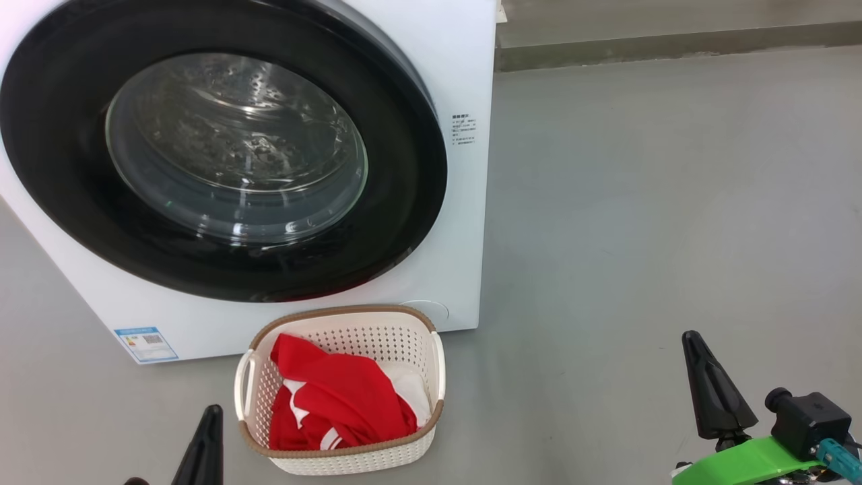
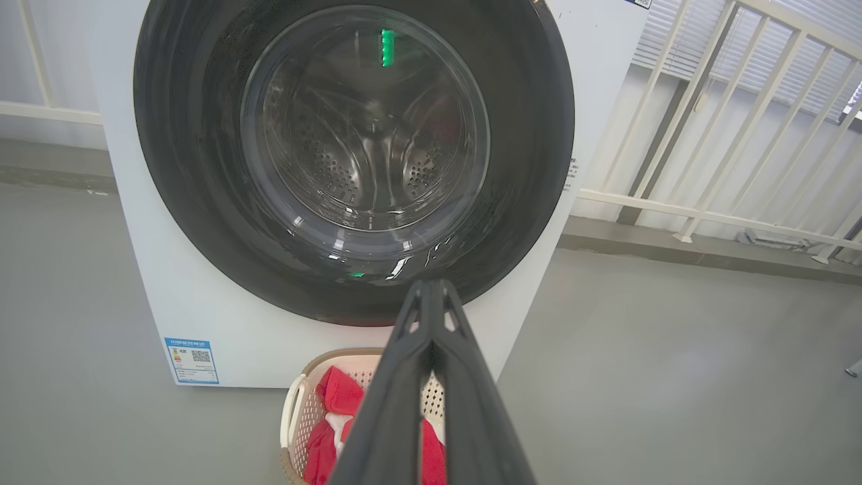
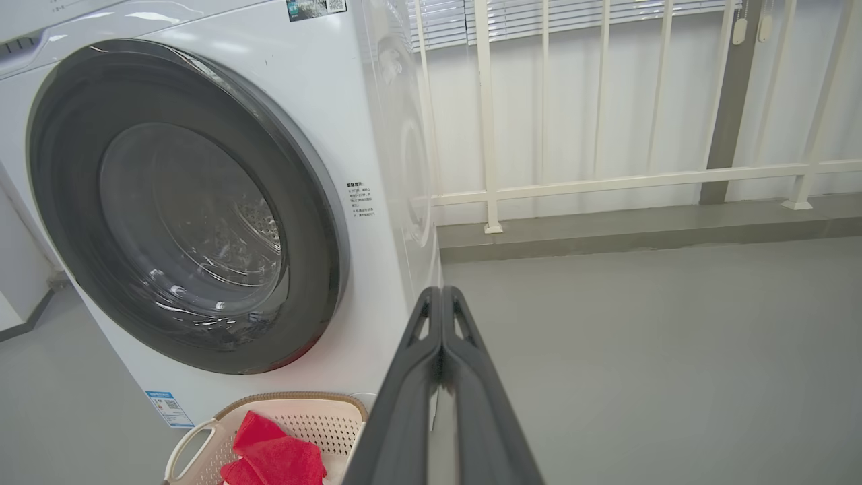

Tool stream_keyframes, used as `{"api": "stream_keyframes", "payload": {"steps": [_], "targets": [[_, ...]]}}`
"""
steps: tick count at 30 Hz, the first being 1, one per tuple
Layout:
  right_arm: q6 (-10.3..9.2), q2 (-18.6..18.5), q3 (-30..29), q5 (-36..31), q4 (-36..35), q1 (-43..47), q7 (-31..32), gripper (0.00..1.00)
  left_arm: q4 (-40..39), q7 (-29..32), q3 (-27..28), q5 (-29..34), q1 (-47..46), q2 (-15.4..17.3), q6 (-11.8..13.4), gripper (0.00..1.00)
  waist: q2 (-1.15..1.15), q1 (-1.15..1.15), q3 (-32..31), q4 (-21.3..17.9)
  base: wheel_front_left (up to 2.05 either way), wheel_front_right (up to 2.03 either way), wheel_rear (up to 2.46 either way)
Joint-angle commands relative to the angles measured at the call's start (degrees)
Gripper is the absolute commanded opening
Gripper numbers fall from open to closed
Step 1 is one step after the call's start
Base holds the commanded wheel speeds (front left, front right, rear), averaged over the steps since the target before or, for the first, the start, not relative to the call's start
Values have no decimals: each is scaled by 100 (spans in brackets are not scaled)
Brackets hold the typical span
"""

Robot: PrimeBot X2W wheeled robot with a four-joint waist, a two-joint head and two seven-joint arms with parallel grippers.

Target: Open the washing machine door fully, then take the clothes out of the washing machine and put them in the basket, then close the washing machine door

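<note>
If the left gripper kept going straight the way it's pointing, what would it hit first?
Probably the washing machine door, low on its black rim: the shut left gripper points at it in the left wrist view. The basket seems to lie under that line, though depth is unclear.

Light: bright, even and diffuse in all three views, with no hard shadows.
Floor [image 1: 640, 202]: matt grey, with a faint soft shadow just under the basket [image 1: 350, 465].
Washing machine door [image 1: 236, 148]: glossy black rim, glass bowl streaked with white highlights. In the left wrist view a green glint [image 2: 387, 47] sits at the top of the glass.
Washing machine [image 3: 401, 168]: the side panel right of the door mirrors the railing [image 3: 606, 182].
Wrist views: wide-angle, with railing bars splaying toward the right edge.
Left fingers [image 2: 397, 417]: close to the lens, soft at the bottom edge.
Small print right of the door: unreadable.
</note>
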Motion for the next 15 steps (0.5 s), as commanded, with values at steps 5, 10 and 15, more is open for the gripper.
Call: {"api": "stream_keyframes", "payload": {"steps": [5,10,15], "targets": [[-1,-71,-10,434,-96,-215,87,0,-81,87,64,-380,-203,59,-4,0,0,-2,23,22,0,0,0],[-1,-86,-14,836,-62,-253,178,0,-38,184,80,-759,-258,55,-6,0,0,-2,37,48,0,0,0],[-1,-97,-19,1170,-33,-285,255,0,-2,266,94,-1074,-302,52,-8,0,0,-2,48,70,0,0,0]]}}
